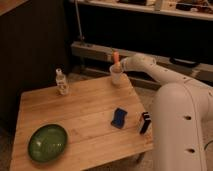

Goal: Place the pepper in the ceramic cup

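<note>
The white ceramic cup (pixel 116 76) stands at the far edge of the wooden table (pixel 80 117), right of its middle. The orange-red pepper (pixel 116 57) stands upright directly above the cup, with its lower end at or inside the cup's mouth. My gripper (pixel 123 64) is at the end of the white arm that reaches in from the right. It sits right beside the pepper, just above the cup's rim. I cannot tell whether it is holding the pepper.
A clear plastic bottle (pixel 61 82) stands at the table's far left. A green bowl (pixel 47 142) sits at the front left. A blue object (pixel 119 118) and a dark object (pixel 145 122) lie near the right edge. My white body (pixel 180 130) is at the table's right.
</note>
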Robot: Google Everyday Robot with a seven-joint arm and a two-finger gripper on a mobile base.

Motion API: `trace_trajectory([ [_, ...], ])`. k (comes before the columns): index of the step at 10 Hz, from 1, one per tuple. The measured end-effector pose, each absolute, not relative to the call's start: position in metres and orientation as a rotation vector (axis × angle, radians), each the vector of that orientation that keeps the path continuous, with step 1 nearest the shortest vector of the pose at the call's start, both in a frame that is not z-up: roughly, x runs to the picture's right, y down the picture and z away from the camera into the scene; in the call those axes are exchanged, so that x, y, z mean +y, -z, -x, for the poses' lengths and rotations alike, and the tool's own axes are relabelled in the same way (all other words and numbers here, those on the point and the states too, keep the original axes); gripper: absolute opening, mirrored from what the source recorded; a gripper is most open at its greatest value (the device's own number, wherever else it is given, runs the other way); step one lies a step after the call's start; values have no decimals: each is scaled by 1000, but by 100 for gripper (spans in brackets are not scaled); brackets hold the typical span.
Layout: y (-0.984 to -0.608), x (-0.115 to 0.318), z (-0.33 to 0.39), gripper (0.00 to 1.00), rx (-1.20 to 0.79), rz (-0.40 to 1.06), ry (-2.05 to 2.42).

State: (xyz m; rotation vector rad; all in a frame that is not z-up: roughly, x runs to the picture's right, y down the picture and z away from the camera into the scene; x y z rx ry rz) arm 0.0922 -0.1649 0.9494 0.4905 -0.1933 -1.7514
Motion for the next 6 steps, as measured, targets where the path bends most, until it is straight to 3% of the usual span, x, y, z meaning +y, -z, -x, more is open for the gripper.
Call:
trace_trajectory([
  [3, -948, -166, -94, 73, -181, -492, 1741],
  [6, -945, -166, -93, 80, -171, -490, 1744],
])
